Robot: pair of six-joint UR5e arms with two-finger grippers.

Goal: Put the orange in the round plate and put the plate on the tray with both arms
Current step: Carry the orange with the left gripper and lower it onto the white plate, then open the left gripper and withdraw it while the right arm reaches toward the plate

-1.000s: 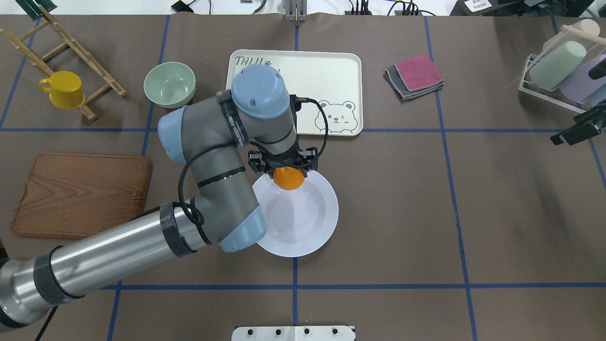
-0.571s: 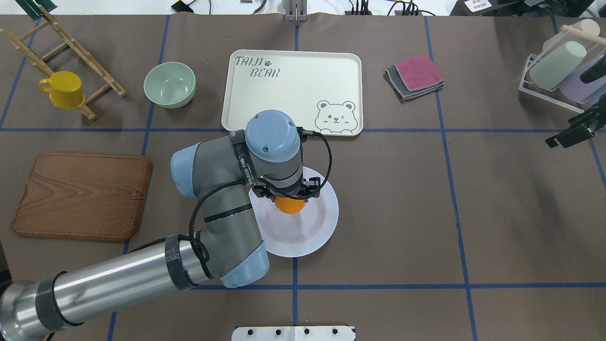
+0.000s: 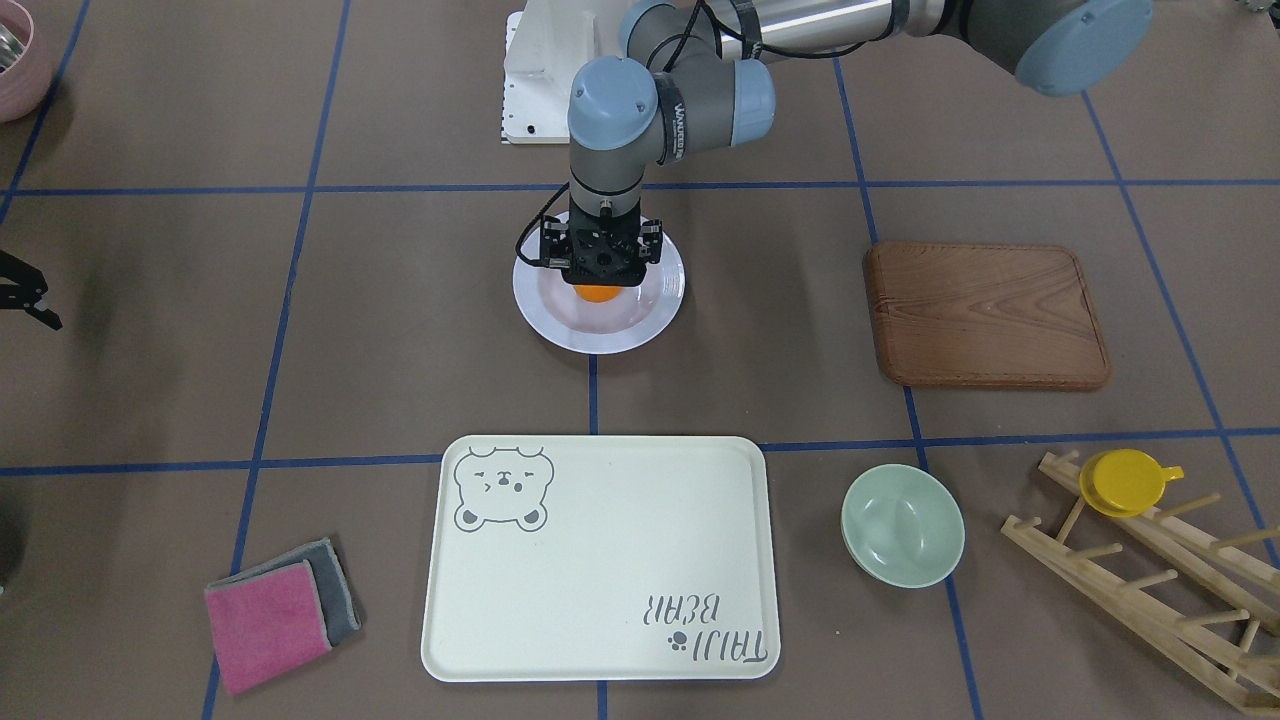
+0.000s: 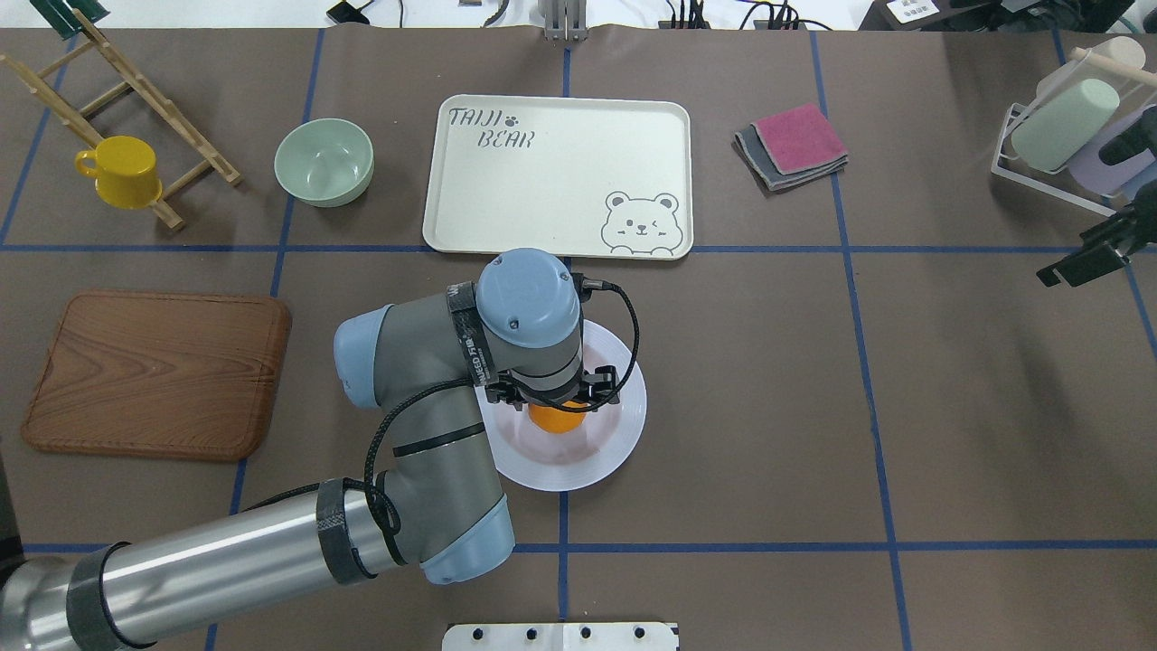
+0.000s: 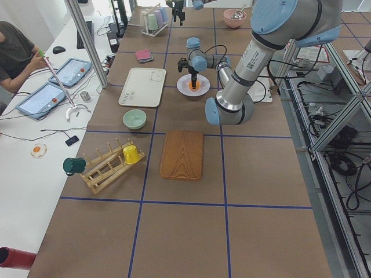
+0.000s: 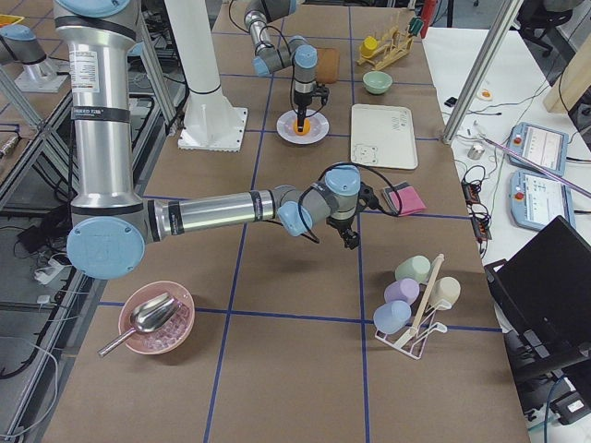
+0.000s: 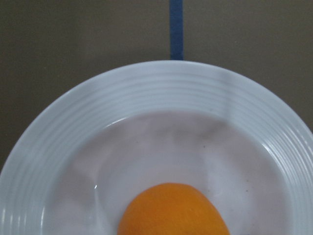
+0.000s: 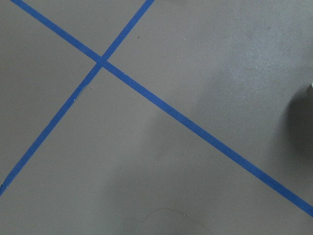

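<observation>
The orange [image 4: 556, 419] sits low in the bowl of the round white plate [image 4: 592, 463], near its middle. My left gripper [image 4: 553, 404] stands straight down over it, wide open. In the left wrist view the orange [image 7: 173, 211] fills the bottom edge, with the plate's ridged rim [image 7: 161, 88] around it. The cream tray [image 4: 542, 185] lies just beyond the plate, with nothing on it. My right gripper [image 4: 1083, 262] hovers at the table's right edge, far from the plate; it is open.
A pale green bowl [image 4: 324, 161] stands left of the tray. A yellow cup [image 4: 120, 170] hangs on a wooden rack. A wooden board [image 4: 154, 372] lies at the left. Folded cloths [image 4: 795, 145] lie right of the tray, and a cup rack [image 4: 1067, 127] stands far right.
My left arm has drawn back from the plate's far rim to its middle and come down, bringing the orange low into the plate. The right gripper has barely shifted.
</observation>
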